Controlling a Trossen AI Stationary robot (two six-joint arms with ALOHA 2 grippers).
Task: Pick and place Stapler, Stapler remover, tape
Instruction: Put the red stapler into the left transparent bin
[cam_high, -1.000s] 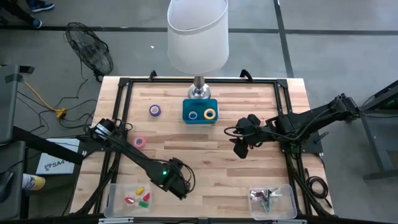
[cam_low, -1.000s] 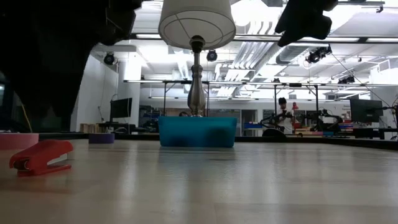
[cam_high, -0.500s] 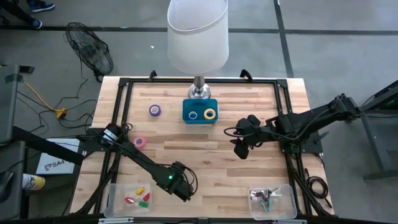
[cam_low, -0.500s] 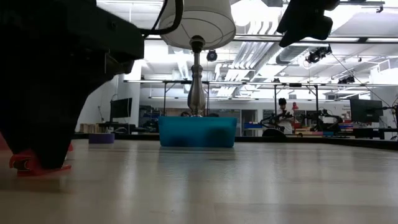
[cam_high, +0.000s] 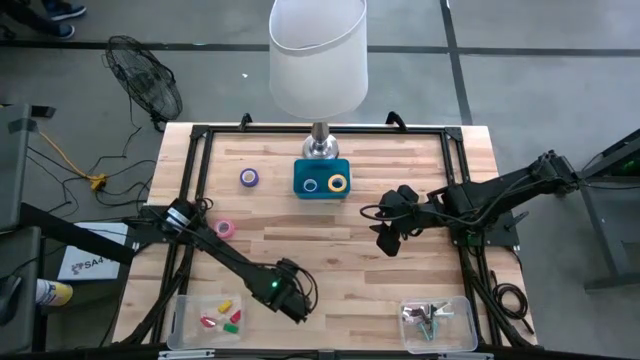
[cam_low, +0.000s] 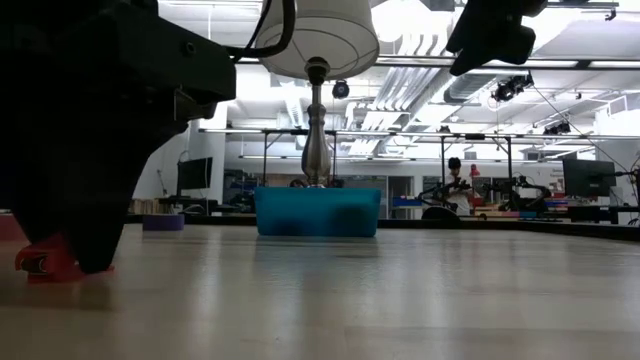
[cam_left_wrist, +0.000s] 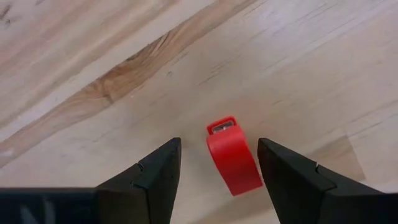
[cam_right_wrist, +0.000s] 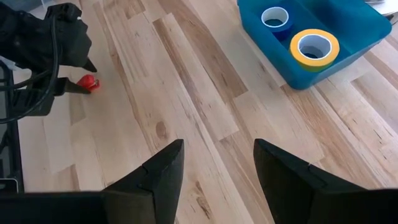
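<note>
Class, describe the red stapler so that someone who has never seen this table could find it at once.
Start at the lamp at the table's far edge and come across to the near edge, where the left gripper hangs open. The stapler lies on bare wood between its fingers. It is the only red thing outside the trays.

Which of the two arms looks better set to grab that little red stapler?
The left. Its left gripper is open with the red stapler lying between its fingers, down at the table. The right gripper hangs open mid-table, well away from it.
</note>
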